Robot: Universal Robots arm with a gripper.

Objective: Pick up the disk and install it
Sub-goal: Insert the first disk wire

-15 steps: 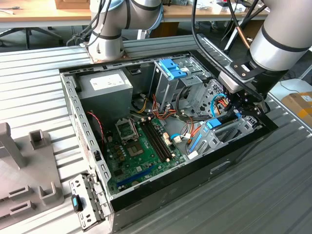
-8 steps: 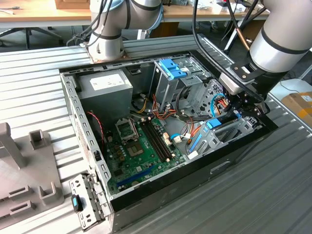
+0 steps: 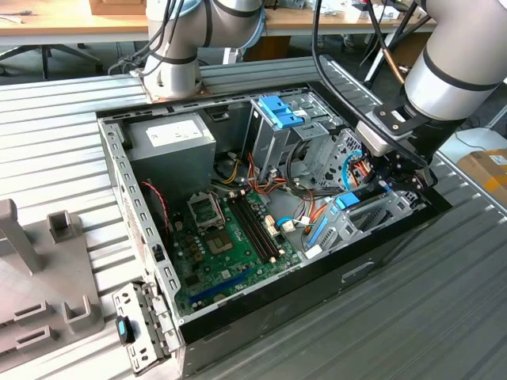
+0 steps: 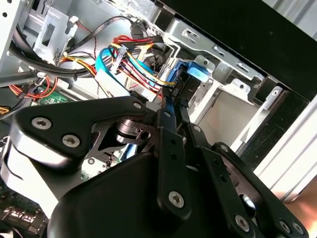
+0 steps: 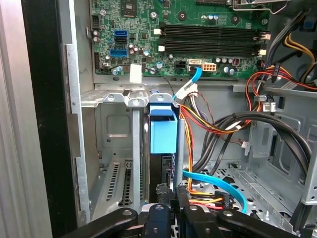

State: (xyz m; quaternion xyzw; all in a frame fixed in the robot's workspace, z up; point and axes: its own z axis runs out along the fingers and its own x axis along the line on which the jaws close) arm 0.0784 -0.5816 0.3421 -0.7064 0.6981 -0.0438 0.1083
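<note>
Grey-metal disk with bright blue carrier rail (image 5: 163,134) mostly hidden in the open black computer case's (image 3: 372,257) drive bay, black gripper (image 5: 174,201) fingers pressed together on its end

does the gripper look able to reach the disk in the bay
Probably yes: the gripper sits right by the disk and its blue carrier, and the cables lie beside it, not between them.

We can read no text anywhere; the white label (image 3: 171,134) on the power supply (image 3: 170,154) shows only illegible print.
</note>
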